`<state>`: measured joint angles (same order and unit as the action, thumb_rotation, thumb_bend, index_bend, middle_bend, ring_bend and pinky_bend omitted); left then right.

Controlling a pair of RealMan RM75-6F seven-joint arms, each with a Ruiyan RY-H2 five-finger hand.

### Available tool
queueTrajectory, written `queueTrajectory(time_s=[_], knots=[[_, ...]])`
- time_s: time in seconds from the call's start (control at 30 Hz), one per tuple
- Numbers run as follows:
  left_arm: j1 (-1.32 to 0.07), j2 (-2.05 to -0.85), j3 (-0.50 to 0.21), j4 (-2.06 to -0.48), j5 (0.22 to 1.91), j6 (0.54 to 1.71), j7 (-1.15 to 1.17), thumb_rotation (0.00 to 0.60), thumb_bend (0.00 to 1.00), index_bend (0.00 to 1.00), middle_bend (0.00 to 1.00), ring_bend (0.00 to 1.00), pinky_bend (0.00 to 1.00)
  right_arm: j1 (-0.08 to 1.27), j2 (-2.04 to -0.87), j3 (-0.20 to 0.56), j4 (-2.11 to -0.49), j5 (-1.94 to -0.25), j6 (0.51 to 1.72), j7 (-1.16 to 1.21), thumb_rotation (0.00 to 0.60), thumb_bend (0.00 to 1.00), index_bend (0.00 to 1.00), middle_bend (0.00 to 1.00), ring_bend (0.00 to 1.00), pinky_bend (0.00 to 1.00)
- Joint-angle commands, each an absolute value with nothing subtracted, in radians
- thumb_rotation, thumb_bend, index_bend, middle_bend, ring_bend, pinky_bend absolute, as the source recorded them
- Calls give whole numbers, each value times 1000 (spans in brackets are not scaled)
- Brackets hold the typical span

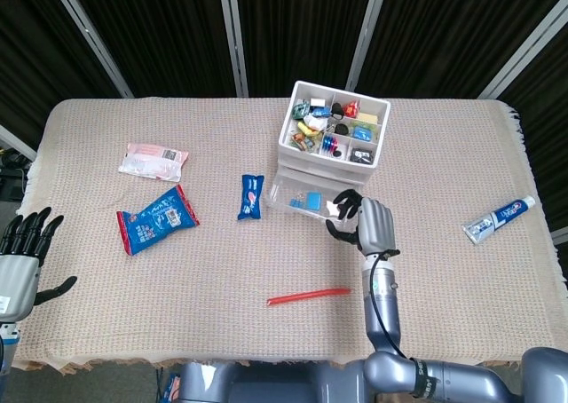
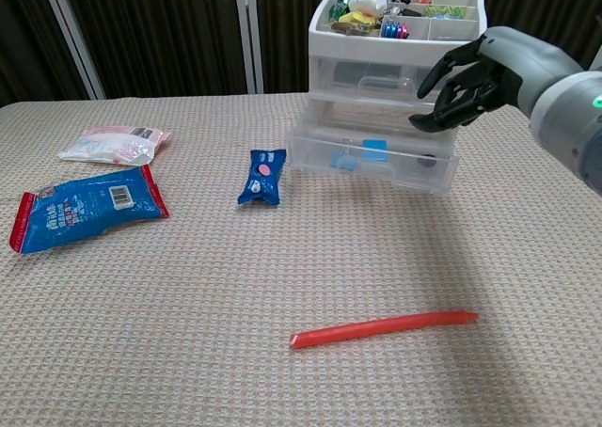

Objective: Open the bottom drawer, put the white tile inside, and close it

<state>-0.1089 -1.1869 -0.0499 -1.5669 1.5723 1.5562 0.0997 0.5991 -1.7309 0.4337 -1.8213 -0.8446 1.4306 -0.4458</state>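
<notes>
Beige woven cloth covers the table (image 1: 222,261); near its far edge, the bottom drawer (image 2: 373,160) stands pulled out. Right hand (image 1: 362,219) pinches the white tile (image 1: 335,209) above it: stiff, light, slippery, best gripped by edges. Left hand (image 1: 22,256) is spread.

A rough, matt woven cloth (image 2: 188,286) covers the desk. The drawer unit (image 2: 376,154) is clear, glossy plastic with a white plastic tray on top. The blue packets (image 2: 87,209) are shiny foil; the red stick (image 2: 384,329) looks like smooth plastic.
</notes>
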Motion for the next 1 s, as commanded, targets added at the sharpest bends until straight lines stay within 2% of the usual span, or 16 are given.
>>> queueTrajectory(time_s=[0.03,0.13,0.2,0.3,0.4,0.63,1.0], knots=[[-109,-1188,-50,-1566,1573,1558,101,600,137,81,0,0,0,513,-1603,273,-1902,-1044,1398,-358,600,207,397,334,158,124],[-108,-1189,-50,-1567,1574,1560,103,600,137,81,0,0,0,481,-1529,158,-1863,-1208,1400,-361,600,216,330,231,49,49],[-108,-1190,-51,-1568,1575,1561,104,600,137,81,0,0,0,475,-1501,101,-1806,-1299,1409,-399,600,216,272,169,15,18],[-106,-1196,-54,-1567,1576,1571,108,600,138,78,0,0,0,463,-1479,10,-1666,-1457,1426,-443,600,216,160,41,0,0],[-105,-1202,-58,-1563,1576,1579,105,600,137,76,0,0,0,458,-1488,-38,-1575,-1535,1424,-500,600,216,104,2,0,0],[-103,-1210,-64,-1551,1579,1593,92,600,137,74,0,0,0,454,-1570,-92,-1381,-1691,1431,-732,600,216,32,0,0,0],[-104,-1213,-67,-1544,1582,1599,80,600,137,73,0,0,0,462,-1703,-61,-1257,-1730,1381,-910,600,216,0,0,0,0]])
